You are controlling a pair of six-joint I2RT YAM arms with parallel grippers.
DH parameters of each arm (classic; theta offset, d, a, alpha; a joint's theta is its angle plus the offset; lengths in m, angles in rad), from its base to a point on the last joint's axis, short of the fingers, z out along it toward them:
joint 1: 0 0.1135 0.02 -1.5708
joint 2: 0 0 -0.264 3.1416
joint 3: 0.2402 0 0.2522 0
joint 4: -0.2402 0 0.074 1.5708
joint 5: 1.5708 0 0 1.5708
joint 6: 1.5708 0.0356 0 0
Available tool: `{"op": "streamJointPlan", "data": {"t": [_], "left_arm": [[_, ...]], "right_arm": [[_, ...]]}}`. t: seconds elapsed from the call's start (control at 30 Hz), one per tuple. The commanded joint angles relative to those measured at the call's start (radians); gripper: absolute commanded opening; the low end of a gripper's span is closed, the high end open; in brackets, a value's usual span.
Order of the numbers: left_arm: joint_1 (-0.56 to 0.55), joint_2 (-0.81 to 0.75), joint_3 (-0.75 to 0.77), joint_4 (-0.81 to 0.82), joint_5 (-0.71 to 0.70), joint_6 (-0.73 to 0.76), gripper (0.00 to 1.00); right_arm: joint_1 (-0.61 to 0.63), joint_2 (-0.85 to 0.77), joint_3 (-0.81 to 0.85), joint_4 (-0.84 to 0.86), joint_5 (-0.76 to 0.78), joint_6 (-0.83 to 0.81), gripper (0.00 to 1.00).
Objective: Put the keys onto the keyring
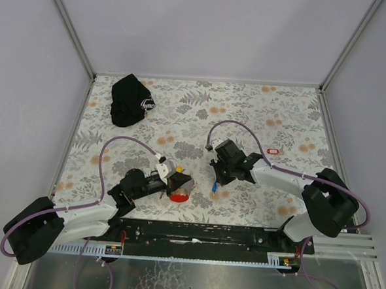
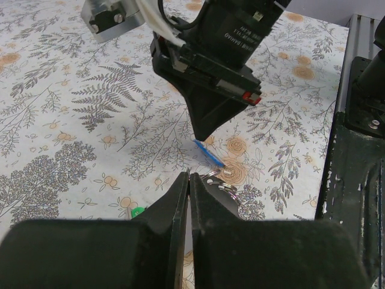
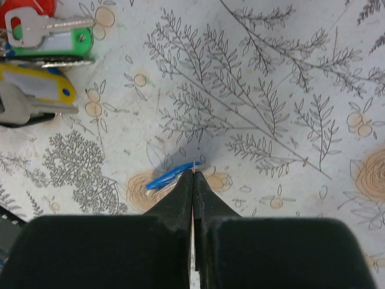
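At the near edge, the rail [image 1: 207,234] hems both arms at 6 o'clock, so free room lies only forward. Just past it my left claw [image 2: 188,180] is pressed together over the keyring [image 2: 215,176], its red piece [image 1: 178,195] under the tips. Whether it pinches the ring I cannot tell. At its 3 o'clock my right claw [image 3: 193,173] is clamped on the blue key [image 3: 170,175], tilted, well short of the ring and, I judge, not yet threaded. The green key [image 3: 60,43] and yellow key [image 3: 36,87] bunch by the red piece; threaded or not, I cannot tell. At 1 o'clock a lone red tag [image 1: 274,150] looks unfetched. Farther, the table [image 1: 247,108] gives room, with the cap [image 1: 131,100] well apart at 11 o'clock.
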Motion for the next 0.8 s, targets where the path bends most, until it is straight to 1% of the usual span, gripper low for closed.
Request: {"op": "streamJointPlan", "data": {"t": [0.0, 0.2, 0.37, 0.43, 0.53, 0.63, 0.7, 0.77], "left_arm": [[0.005, -0.015, 0.008, 0.041, 0.01, 0.003, 0.0], [0.007, -0.014, 0.008, 0.04, 0.01, 0.004, 0.0], [0.009, -0.014, 0.007, 0.044, 0.015, 0.004, 0.0], [0.009, -0.013, 0.008, 0.046, 0.016, 0.003, 0.0], [0.009, -0.01, 0.008, 0.048, 0.02, 0.001, 0.0], [0.01, -0.009, 0.007, 0.049, 0.023, 0.0, 0.0], [0.01, -0.009, 0.007, 0.053, 0.025, 0.0, 0.0], [0.011, -0.006, 0.006, 0.058, 0.032, -0.002, 0.0]], "right_arm": [[-0.015, 0.04, 0.041, 0.11, 0.02, -0.036, 0.0], [-0.019, 0.117, 0.063, 0.165, 0.009, -0.037, 0.0], [-0.021, 0.097, 0.02, 0.229, 0.008, -0.041, 0.02], [-0.021, 0.068, -0.01, 0.26, -0.006, -0.051, 0.06], [-0.021, 0.021, -0.044, 0.29, -0.024, -0.073, 0.16], [-0.024, -0.026, -0.068, 0.302, -0.041, -0.11, 0.28], [-0.033, -0.062, -0.092, 0.332, -0.069, -0.134, 0.32], [-0.046, -0.112, -0.117, 0.37, -0.129, -0.175, 0.33]]}}
